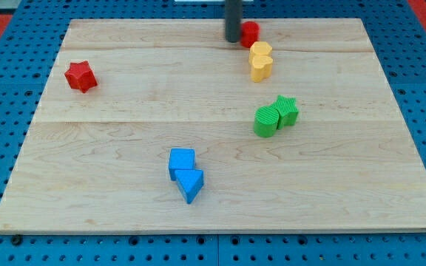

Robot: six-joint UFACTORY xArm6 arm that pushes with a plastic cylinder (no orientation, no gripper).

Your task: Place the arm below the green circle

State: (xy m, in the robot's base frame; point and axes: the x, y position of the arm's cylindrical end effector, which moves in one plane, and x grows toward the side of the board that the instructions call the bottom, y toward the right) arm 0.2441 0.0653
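The green circle point(266, 121) lies right of the board's middle, touching a green star-like block point(287, 109) on its upper right. My tip point(232, 39) is near the view's top edge of the board, well above the green circle. It stands just left of a red round block point(251, 32), which it partly hides.
Two yellow blocks point(261, 60) sit close together below the red round block. A red star point(80, 75) lies at the view's left. A blue square point(181, 161) and a blue triangle point(191, 183) touch each other at the lower middle. The wooden board point(87, 192) rests on a blue pegboard.
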